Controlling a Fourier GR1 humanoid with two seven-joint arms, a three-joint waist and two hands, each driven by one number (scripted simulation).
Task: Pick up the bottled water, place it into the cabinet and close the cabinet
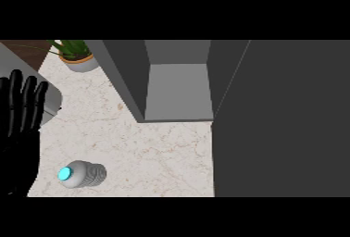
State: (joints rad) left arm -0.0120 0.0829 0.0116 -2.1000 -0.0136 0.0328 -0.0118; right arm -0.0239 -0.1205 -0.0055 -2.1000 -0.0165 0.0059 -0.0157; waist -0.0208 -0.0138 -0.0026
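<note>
The bottled water [81, 174] stands upright on the marble counter [150, 148] at the lower left, grey with a bright cyan cap. My left hand [21, 118] stands at the view's left edge, fingers straight and pointing up, a little above and left of the bottle and apart from it. The grey cabinet [178, 88] sits at the top middle with its inside shelf showing. Its open door [280, 120] fills the right side of the view. My right hand does not show.
A potted green plant [77, 56] stands at the counter's top left corner, beside the cabinet's left wall. A pale rounded object [53, 104] sits partly hidden behind my left hand.
</note>
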